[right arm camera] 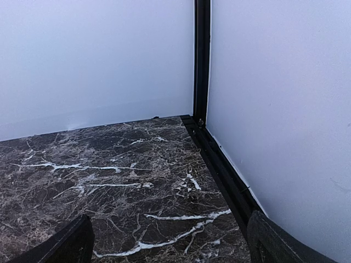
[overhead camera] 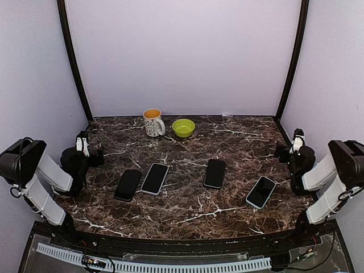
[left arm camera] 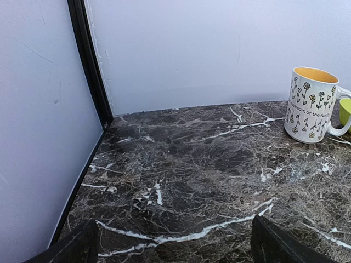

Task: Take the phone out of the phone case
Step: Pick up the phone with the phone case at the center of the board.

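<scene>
Several phones lie face up in a row across the middle of the marble table (overhead camera: pixel 187 210), seen only in the top view. One has a pale blue case rim (overhead camera: pixel 261 191), one a white rim (overhead camera: pixel 155 178), and two are plain black (overhead camera: pixel 128 185) (overhead camera: pixel 214 173). My left gripper (overhead camera: pixel 83 142) (left arm camera: pixel 173 241) hovers at the table's left edge, open and empty, well back from the phones. At the right edge my right gripper (overhead camera: pixel 297 137) (right arm camera: pixel 170 241) is likewise open and empty. Both wrist views show only bare marble between the fingers.
A flower-print mug (overhead camera: pixel 152 121) (left arm camera: pixel 312 104) and a green bowl (overhead camera: pixel 183 127) (left arm camera: pixel 346 112) stand at the back centre. White walls with black corner posts (left arm camera: pixel 90 60) (right arm camera: pixel 202 60) close in the back and both sides.
</scene>
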You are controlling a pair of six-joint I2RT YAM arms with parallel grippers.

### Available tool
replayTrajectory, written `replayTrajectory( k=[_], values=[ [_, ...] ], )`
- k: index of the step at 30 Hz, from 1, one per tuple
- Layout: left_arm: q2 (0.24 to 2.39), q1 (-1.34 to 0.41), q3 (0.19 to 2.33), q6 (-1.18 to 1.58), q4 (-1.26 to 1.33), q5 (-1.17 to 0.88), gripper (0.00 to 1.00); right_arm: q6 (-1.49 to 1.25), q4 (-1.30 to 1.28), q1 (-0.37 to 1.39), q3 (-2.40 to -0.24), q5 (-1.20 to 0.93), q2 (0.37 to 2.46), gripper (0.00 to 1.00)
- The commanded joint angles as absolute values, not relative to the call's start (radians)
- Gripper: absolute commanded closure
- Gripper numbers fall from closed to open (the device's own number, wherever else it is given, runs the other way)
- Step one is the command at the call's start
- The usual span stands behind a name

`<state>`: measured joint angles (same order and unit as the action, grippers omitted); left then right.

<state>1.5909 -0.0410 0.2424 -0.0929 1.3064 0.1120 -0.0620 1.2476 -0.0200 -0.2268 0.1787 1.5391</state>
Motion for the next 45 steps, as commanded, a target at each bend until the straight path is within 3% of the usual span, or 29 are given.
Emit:
replayTrajectory(
  k=[1,18,21,24,29,34,37,45],
  values=[
    [1.578,-0.035,0.256,-0.087,1.305,0.104,0.01,-0.067,1.275,-0.022,-0.239,0.174,1.542,0.02],
    [1.575,-0.029,0.260,-0.081,1.296,0.102,0.01,-0.061,1.267,-0.022,-0.244,0.157,1.536,0.02],
    [1.523,-0.032,0.267,-0.061,1.247,0.184,0.01,-0.067,1.187,-0.018,-0.274,0.191,1.495,0.02],
    [1.429,-0.032,0.318,-0.035,1.076,0.211,0.01,-0.094,0.928,-0.006,-0.361,0.262,1.409,0.02],
    [1.258,-0.032,0.498,0.152,0.493,0.308,0.01,-0.215,0.458,0.039,-0.568,0.350,1.313,0.02],
    [1.164,-0.033,0.608,0.305,0.191,0.336,0.01,-0.418,-0.061,0.095,-0.826,0.498,1.290,0.02],
    [1.125,-0.033,0.672,0.362,0.060,0.303,0.01,-0.549,-0.346,0.102,-0.953,0.419,1.305,0.02],
    [1.090,-0.034,0.932,0.388,-0.335,0.139,0.01,-0.848,-0.713,0.139,-0.977,0.216,1.268,0.02]
  ],
)
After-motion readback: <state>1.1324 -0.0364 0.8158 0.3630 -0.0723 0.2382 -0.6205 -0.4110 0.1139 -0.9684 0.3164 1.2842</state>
